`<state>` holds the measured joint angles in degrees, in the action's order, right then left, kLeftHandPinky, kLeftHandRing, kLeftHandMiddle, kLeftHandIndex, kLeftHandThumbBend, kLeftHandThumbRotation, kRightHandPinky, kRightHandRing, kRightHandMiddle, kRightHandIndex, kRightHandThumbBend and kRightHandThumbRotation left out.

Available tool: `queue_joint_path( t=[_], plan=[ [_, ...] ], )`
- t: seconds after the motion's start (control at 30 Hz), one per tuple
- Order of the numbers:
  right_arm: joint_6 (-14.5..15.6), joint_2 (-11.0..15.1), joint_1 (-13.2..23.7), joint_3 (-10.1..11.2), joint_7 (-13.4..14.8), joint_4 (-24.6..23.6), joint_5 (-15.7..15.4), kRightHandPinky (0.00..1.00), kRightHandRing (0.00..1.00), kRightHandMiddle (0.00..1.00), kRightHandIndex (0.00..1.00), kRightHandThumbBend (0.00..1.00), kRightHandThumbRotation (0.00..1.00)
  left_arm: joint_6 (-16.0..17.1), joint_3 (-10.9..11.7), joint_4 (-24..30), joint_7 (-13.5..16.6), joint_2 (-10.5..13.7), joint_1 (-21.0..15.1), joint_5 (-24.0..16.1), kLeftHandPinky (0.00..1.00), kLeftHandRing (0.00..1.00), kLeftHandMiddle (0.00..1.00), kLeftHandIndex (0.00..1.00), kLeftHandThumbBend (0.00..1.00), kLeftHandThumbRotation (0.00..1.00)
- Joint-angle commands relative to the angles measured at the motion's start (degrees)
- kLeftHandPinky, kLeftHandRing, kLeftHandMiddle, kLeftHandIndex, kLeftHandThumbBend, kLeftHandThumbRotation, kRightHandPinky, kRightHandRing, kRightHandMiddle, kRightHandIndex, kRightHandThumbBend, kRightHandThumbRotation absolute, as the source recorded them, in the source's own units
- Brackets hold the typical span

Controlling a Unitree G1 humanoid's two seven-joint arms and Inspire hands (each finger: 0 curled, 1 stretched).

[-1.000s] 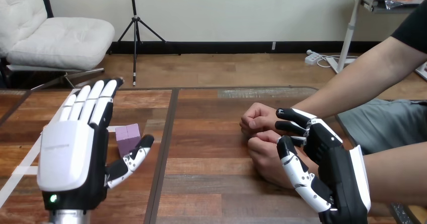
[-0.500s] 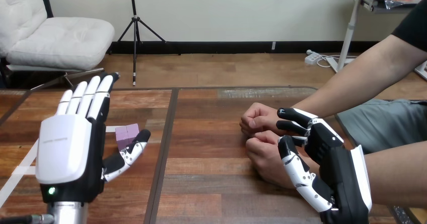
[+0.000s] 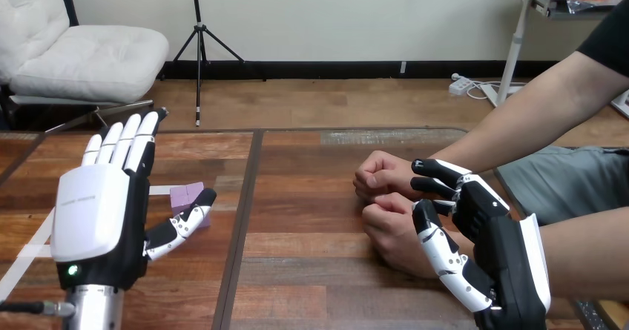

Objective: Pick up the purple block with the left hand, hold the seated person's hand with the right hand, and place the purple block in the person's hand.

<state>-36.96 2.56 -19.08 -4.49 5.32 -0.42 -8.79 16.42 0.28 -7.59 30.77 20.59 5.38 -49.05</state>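
The purple block (image 3: 185,195) lies on the wooden table (image 3: 311,271) at the left. My left hand (image 3: 96,219) hovers upright just left of it, open, with straight fingers pointing away and its thumb reaching in front of the block's near side. At the right the person rests two closed fists on the table, a far one (image 3: 378,174) and a near one (image 3: 393,230). My right hand (image 3: 497,248) is open at the near fist's wrist, thumb stretched along its near side and fingers over its far side, not closed round it.
A white tape strip (image 3: 37,241) runs across the table's left part, beside my left hand. A dark seam (image 3: 241,226) splits the tabletop between the block and the person's fists. The person's forearms come in from the right edge.
My left hand has drawn a little left and lower, so less of the purple block shows past its thumb. My right hand and the person's fists have hardly moved.
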Motion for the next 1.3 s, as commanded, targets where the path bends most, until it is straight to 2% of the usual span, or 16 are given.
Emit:
queue_joint_path(
  t=[0.0, 0.6, 0.97, 1.1, 1.27],
  plan=[
    [-1.6, 0.0, 3.44, 0.38, -0.56, -0.16, 0.87, 0.62, 0.74, 0.77, 0.71, 0.38, 0.43, 0.65, -1.04, -2.1, -0.55, 1.92, -5.09, 1.62, 0.94, 0.93, 0.93, 0.93, 0.64, 0.46],
    [-1.97, -0.13, 3.63, 0.87, -0.38, 0.01, 0.06, 0.6, 0.73, 0.77, 0.71, 0.38, 0.44, 0.28, -2.02, -6.28, -5.66, 3.63, -8.7, 6.31, 0.94, 0.95, 0.95, 0.95, 0.71, 0.56],
    [-1.73, 0.01, 3.73, 0.78, -1.29, 0.11, 1.24, 0.61, 0.74, 0.77, 0.71, 0.38, 0.44, 0.18, -1.73, -7.93, -12.11, 4.29, -10.47, 11.18, 0.96, 0.96, 0.96, 0.96, 0.76, 0.59],
    [-1.63, -0.02, 3.77, 0.82, -1.4, 0.1, 1.33, 0.6, 0.74, 0.77, 0.71, 0.37, 0.44, 1.44, -1.66, -9.11, -13.27, 4.64, -11.18, 12.84, 0.94, 0.95, 0.96, 0.95, 0.78, 0.59],
    [-1.57, -0.01, 3.83, 0.78, -1.52, 0.0, 1.33, 0.6, 0.73, 0.77, 0.71, 0.37, 0.44, 1.03, -1.76, -9.98, -15.87, 5.15, -12.08, 14.45, 0.92, 0.95, 0.95, 0.95, 0.81, 0.58]
  ],
)
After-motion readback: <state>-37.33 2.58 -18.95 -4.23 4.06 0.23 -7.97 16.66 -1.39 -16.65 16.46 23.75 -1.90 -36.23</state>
